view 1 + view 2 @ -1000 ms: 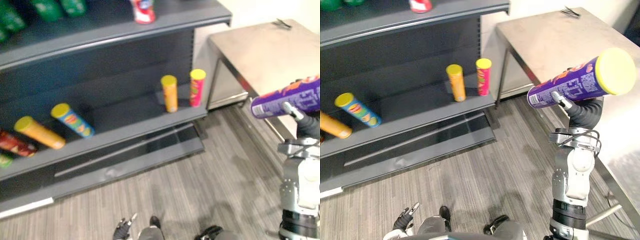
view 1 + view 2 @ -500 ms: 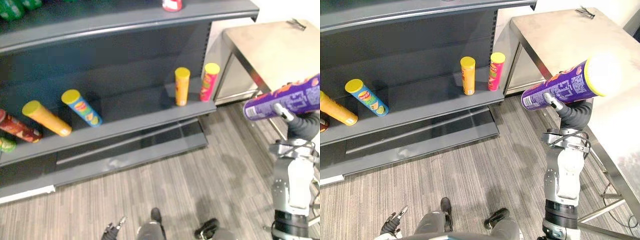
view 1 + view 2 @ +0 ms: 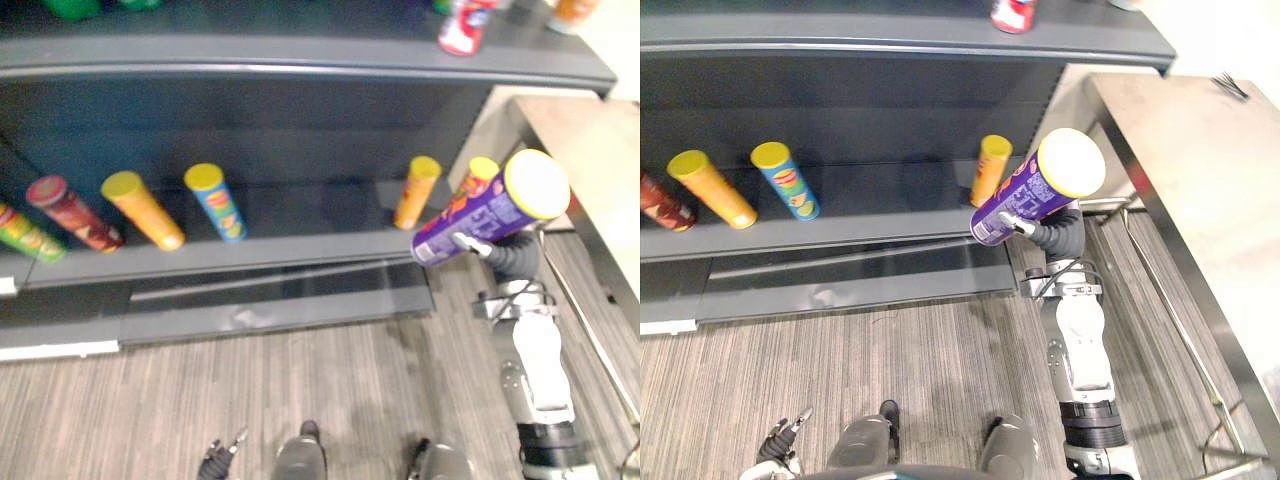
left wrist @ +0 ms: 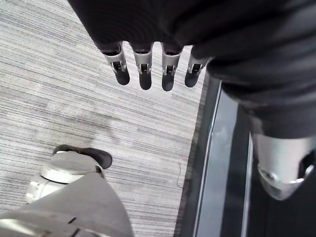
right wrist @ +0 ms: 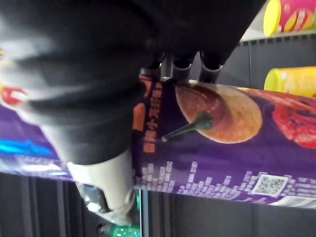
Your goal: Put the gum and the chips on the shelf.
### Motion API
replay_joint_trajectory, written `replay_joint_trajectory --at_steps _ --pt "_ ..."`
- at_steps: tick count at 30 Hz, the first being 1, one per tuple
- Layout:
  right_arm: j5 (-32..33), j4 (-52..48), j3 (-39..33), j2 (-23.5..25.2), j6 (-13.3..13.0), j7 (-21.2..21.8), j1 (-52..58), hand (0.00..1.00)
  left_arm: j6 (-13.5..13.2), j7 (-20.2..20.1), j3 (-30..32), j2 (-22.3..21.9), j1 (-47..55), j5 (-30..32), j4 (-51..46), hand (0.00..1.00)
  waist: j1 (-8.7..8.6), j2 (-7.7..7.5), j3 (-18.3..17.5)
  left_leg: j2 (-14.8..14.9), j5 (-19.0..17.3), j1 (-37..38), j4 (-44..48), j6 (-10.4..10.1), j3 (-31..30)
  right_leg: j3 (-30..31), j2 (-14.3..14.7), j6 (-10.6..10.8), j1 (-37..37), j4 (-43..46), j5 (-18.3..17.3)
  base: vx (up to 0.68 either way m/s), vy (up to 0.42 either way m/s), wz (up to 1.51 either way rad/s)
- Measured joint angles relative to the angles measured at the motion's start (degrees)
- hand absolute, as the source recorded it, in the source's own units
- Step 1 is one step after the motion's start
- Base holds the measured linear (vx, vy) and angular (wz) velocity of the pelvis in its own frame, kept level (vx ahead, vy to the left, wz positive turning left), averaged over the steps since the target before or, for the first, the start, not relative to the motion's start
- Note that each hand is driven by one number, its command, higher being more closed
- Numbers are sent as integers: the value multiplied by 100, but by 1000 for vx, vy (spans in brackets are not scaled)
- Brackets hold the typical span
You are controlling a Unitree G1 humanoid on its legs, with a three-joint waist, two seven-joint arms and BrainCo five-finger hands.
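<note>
Purple chips can (image 3: 1025,200), held in the right hand (image 3: 1054,236), was glossy; shelf (image 3: 900,207) beyond it looked matt dark metal.

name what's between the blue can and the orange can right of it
Nothing: bare shelf from blue can to orange can, seen in the right eye view.

Covered and cropped items.
Purple chips can (image 3: 480,212) hides most of the right hand (image 3: 1045,235) and of a pink can (image 3: 484,168) behind it. Red-white can (image 3: 462,28) and blurred green items (image 3: 70,8) cropped at far side; green can (image 3: 25,235) cropped at left; left hand (image 3: 215,462) tiny at near edge.
</note>
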Motion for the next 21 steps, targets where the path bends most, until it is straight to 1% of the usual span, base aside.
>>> replay_joint_trajectory --at_steps 1,2,3,4,5,6,7,8,9,13,14,16,17,18,19,21 --pt "10 -1 4 11 -1 1 15 100 0 22 -1 -3 -12 -1 10 0 -15 -3 8 -52 7 33 -10 6 -55 41 38 36 -20 -181 22 198 -26 99" --pt "53 -4 5 51 -3 -6 51 100 -1 80 -4 -35 -49 -1 11 0 -45 -53 28 -167 0 78 -1 -2 -269 191 130 103 -65 -505 65 191 -58 105" --pt "61 -5 8 100 -2 -1 127 100 0 114 -2 -31 -107 -2 41 0 -48 -99 47 -239 -2 111 8 -27 -457 485 258 222 -121 -796 144 200 -80 109" --pt "66 -11 9 113 -2 7 181 100 2 125 -3 -22 -137 -2 71 0 -54 -101 48 -272 -13 107 34 -68 -578 668 323 326 -124 -941 214 176 -107 116" --pt "72 -14 10 172 0 17 289 100 2 148 6 -3 -130 -2 79 0 -108 -176 49 -339 -71 118 126 -163 -660 906 352 516 -23 -1229 534 261 -214 109" --pt "133 -16 27 226 8 46 351 100 5 173 19 7 -123 -4 134 0 -118 -193 61 -305 -164 137 248 -293 -665 837 347 621 137 -1306 490 254 -239 85" --pt "158 -25 73 224 13 61 346 100 4 193 32 -44 -106 -4 167 0 -101 -125 56 -194 -173 115 292 -342 -653 799 451 583 187 -1370 505 240 -258 31" --pt "173 -97 127 227 11 113 355 100 6 206 112 -137 -44 -4 230 0 -106 -73 43 -7 -205 125 291 -408 -617 739 626 538 273 -1504 484 168 -205 -3" --pt "210 -182 133 231 3 147 400 100 9 205 226 -231 -9 -4 300 0 -126 -53 42 150 -222 164 232 -463 -622 660 775 489 350 -1581 464 159 -192 -1" --pt "650 -295 99 373 -79 188 788 100 12 198 255 -399 0 -4 332 0 -211 -50 35 419 -78 317 -86 -742 -715 327 992 296 599 -1706 339 107 -143 22" --pt "678 -295 106 376 -79 200 816 100 12 198 254 -400 -1 -4 322 0 -223 -49 34 430 -58 317 -108 -757 -737 298 999 286 607 -1717 332 45 -104 41" --pt "783 -295 158 466 -79 257 991 100 9 199 254 -396 -18 -4 270 0 -286 -47 34 458 145 275 -277 -824 -786 65 994 257 664 -1818 316 17 -92 52" --pt "789 -295 161 519 -79 260 1079 100 8 200 254 -391 -20 -4 259 0 -321 -41 28 455 274 204 -347 -825 -723 -83 961 256 716 -1881 315 -18 -65 77" --pt "793 -295 146 579 -80 257 1180 100 8 202 250 -395 -25 -3 243 0 -345 -35 26 452 446 206 -470 -786 -451 -271 910 245 800 -1958 311 -51 -36 101" --pt "792 -295 158 591 -82 255 1291 100 10 204 232 -411 -25 -2 247 0 -351 4 3 473 587 220 -661 -670 73 -476 867 240 881 -2025 309 -54 -17 89" --pt "791 -294 181 593 -82 253 1362 100 10 212 203 -438 -25 2 256 0 -341 63 -47 504 652 232 -834 -640 423 -591 864 239 898 -2045 309 -46 12 49"
